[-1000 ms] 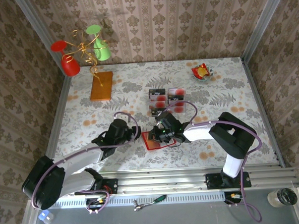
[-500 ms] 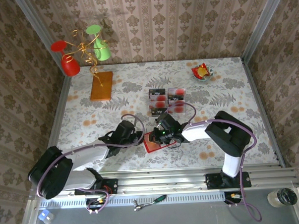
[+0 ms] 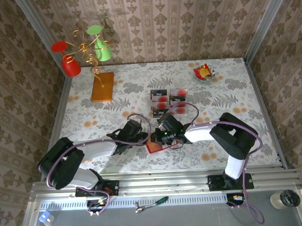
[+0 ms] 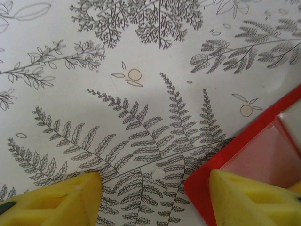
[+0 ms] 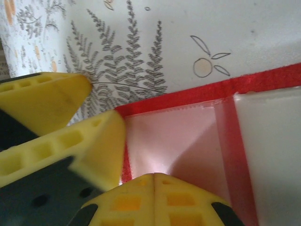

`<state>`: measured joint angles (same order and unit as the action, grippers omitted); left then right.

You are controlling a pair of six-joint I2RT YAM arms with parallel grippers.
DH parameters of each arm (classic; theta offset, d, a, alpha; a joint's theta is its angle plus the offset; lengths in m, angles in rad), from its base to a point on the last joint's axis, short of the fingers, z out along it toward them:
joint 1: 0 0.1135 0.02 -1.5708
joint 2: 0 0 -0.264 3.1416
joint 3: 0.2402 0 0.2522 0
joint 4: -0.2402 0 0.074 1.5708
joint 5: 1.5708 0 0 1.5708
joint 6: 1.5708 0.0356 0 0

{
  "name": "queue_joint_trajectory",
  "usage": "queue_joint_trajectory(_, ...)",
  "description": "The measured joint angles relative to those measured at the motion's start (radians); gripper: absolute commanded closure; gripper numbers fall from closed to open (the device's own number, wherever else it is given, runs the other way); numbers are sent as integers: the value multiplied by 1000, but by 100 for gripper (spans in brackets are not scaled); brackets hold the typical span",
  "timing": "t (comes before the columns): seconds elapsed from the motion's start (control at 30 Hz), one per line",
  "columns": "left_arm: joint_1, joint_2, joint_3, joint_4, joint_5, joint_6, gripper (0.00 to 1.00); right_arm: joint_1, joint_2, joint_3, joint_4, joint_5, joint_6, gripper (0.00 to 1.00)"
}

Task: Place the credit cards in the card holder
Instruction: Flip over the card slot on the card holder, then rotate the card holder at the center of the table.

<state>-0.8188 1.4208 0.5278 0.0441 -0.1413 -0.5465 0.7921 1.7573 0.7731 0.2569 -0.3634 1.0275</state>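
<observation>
Now your left hand (image 4: 153,179) has reached the card holder (image 4: 263,155).
Released, it straddles the 9 o'clock edge; right hand (image 5: 154,181) clenched above.

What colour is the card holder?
The card holder is bright red, clearest in the right wrist view.

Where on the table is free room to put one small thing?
Free: right side, between snack wrapper and right arm; left side, between orange block and left arm. Crowded: centre, with credit cards, card holder, left hand, right hand.
</observation>
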Motion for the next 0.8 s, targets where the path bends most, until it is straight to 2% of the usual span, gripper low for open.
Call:
queue_joint_trajectory(0.27,-18,47,55,-41,-13,0,38,-26,-130,0,-105,63,-43,100)
queue_joint_trajectory(0.33,-19,47,56,-41,-16,1,38,-45,-180,-1,-168,104,-75,92)
queue_joint_trajectory(0.47,-19,48,56,-41,-17,1,38,-90,-293,3,-325,214,-160,65)
queue_joint_trajectory(0.57,-19,48,56,-41,-19,1,38,-106,-338,30,-441,303,-240,54)
queue_joint_trajectory(0.67,-24,48,56,-41,-22,1,38,-107,-340,59,-519,357,-308,50)
queue_joint_trajectory(0.8,-25,49,60,-48,-24,1,38,-107,-290,89,-572,383,-368,51)
